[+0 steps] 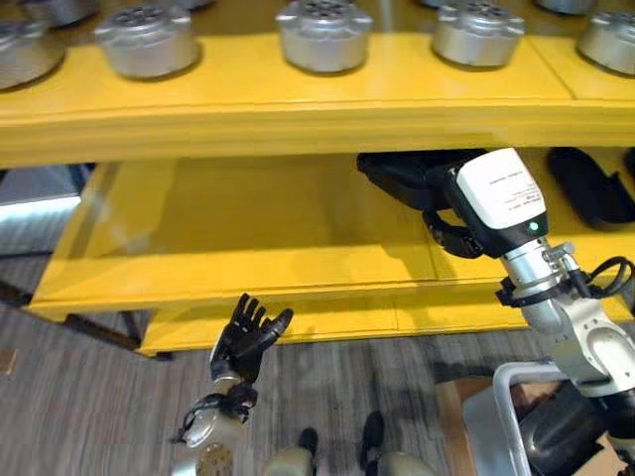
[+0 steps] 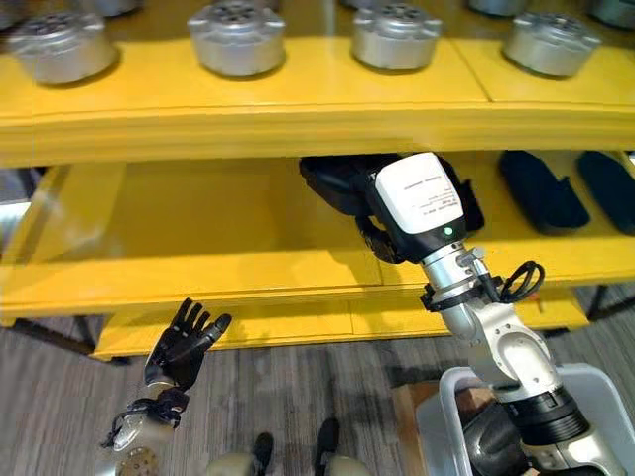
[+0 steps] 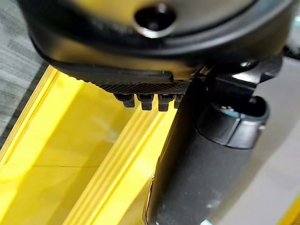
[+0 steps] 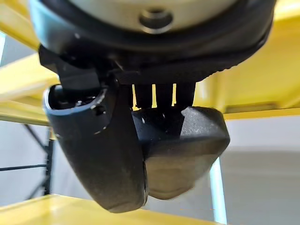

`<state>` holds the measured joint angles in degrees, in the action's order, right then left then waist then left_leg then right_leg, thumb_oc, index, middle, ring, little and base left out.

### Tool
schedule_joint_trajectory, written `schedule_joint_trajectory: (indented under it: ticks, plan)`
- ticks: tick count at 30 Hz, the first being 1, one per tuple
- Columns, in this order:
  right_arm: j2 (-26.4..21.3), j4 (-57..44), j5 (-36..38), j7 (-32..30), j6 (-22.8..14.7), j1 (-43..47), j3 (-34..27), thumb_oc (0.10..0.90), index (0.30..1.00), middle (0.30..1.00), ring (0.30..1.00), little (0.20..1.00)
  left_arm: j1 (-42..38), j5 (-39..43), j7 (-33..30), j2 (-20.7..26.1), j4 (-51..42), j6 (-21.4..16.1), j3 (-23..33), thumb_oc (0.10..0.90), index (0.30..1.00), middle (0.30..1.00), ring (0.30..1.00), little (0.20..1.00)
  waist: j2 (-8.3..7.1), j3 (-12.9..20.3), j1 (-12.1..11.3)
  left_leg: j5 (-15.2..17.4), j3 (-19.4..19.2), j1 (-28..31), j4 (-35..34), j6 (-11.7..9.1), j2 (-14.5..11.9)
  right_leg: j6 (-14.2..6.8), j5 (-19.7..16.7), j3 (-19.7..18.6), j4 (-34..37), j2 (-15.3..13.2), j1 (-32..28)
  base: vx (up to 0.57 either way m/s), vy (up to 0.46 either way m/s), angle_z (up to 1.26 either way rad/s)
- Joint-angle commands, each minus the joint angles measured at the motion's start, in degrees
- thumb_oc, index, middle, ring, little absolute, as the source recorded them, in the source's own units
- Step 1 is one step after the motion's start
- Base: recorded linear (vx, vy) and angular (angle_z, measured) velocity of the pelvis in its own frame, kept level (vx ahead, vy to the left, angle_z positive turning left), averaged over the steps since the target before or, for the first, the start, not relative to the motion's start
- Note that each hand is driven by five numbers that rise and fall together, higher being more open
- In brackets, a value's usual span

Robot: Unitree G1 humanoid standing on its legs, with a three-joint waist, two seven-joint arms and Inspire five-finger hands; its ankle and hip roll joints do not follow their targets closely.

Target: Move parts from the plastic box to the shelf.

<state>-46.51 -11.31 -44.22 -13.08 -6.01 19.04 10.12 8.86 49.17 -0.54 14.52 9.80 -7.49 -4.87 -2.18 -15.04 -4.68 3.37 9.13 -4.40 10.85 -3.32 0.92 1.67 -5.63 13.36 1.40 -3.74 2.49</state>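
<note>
Right hand (image 2: 382,238) is reached into the middle tier of the yellow shelf (image 2: 248,263), fingers and thumb curled round a black part (image 4: 187,154); the wrist view shows the part clamped between thumb and finger row. The part is at the shelf, just over or on the middle board; whether it already rests there cannot be told. Left hand (image 1: 248,335) hangs low in front of the shelf edge, fingers spread and relaxed, holding nothing. Judgement: step in hand is the placement. To do it well, lower the part flat onto the board before releasing, set it near but apart from the other black parts (image 2: 541,188) to the right, then draw the hand straight out so the fingers do not drag it along. Plastic box (image 2: 446,416) sits at lower right, below the right arm, with a dark piece inside. Upper tier carries a row of round silver metal parts (image 1: 322,35). Floor is grey wood-look planks; the shelf stands on dark legs.
</note>
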Motion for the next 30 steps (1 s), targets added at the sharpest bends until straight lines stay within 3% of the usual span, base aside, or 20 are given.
schedule_joint_trajectory:
  ticks: [1, 2, 5, 13, 20, 30]
  plan:
    - [-2.1, -4.6, 4.3, -8.3, 1.0, 7.1, -4.5, 0.400, 0.300, 0.300, 0.300, 0.300, 0.3, 0.9, 1.5, 3.4, -6.5, -4.3, 0.5, 0.900, 1.000, 1.000, 1.000, 1.000, -2.31, 4.5, 0.8, -9.6, -5.5, -1.0, -7.7, -2.7, -14.6, -6.5, 2.2, -1.4, -5.1, -6.2, -2.2, 0.14, 0.197, 0.92]
    - [-2.4, -4.7, 4.4, -8.5, 1.1, 6.4, -4.8, 0.400, 0.300, 0.300, 0.300, 0.300, 0.5, 0.9, 1.2, 3.5, -6.2, -4.4, 0.4, 0.900, 1.000, 1.000, 1.000, 1.000, -1.72, 4.8, 0.9, -12.0, -5.5, -1.5, -10.6, -3.4, -15.9, -7.0, 2.9, -1.6, -5.3, -6.4, -2.6, 0.16, 0.188, 0.84]
    - [-1.7, -4.3, 3.5, -7.7, 1.4, 4.4, -5.3, 0.400, 0.300, 0.300, 0.300, 0.300, 1.7, 0.8, 1.1, 3.2, -5.8, -4.3, 1.6, 0.900, 1.000, 1.000, 1.000, 1.000, -0.43, 5.7, 0.7, -11.3, -7.1, 1.1, -13.8, -3.8, -14.8, -7.2, 3.5, -1.9, -5.7, -6.5, -3.6, 0.15, 0.160, 0.19]
    - [1.0, -0.6, 2.8, -6.2, 3.3, 3.8, -3.7, 0.400, 0.300, 0.300, 0.300, 0.300, 1.9, 0.1, 2.3, 5.7, -6.4, -4.2, 1.8, 0.900, 1.000, 1.000, 1.000, 1.000, -1.45, 4.4, -1.8, -7.2, -11.1, 1.4, -9.5, -2.2, -11.2, -9.1, 2.3, -1.1, -5.6, -10.7, -4.9, 0.07, 0.126, -0.20]
    - [3.0, 6.6, 4.1, -5.5, 5.6, 7.8, 0.3, 0.400, 0.300, 0.300, 0.300, 0.300, 0.9, 0.3, 1.7, 6.4, -6.9, -4.5, 1.4, 0.900, 1.000, 1.000, 1.000, 1.000, -1.74, 2.3, -2.7, -5.7, -11.2, -2.2, -6.1, -1.6, -9.9, -9.8, 1.6, -1.0, -6.2, -12.1, -2.5, -0.03, 0.053, 0.09]
    - [1.7, 24.5, 8.8, -7.9, 9.6, 22.9, 6.7, 0.400, 0.300, 0.300, 0.300, 0.300, 0.1, 2.0, 2.1, 9.3, -8.9, -5.4, -0.2, 0.900, 1.000, 1.000, 1.000, 1.000, 0.31, -3.5, -4.8, -5.6, -10.2, -8.4, -2.0, -1.7, -9.9, -9.8, 1.3, -0.9, -10.2, -13.0, 3.8, -0.08, 0.021, -0.04]
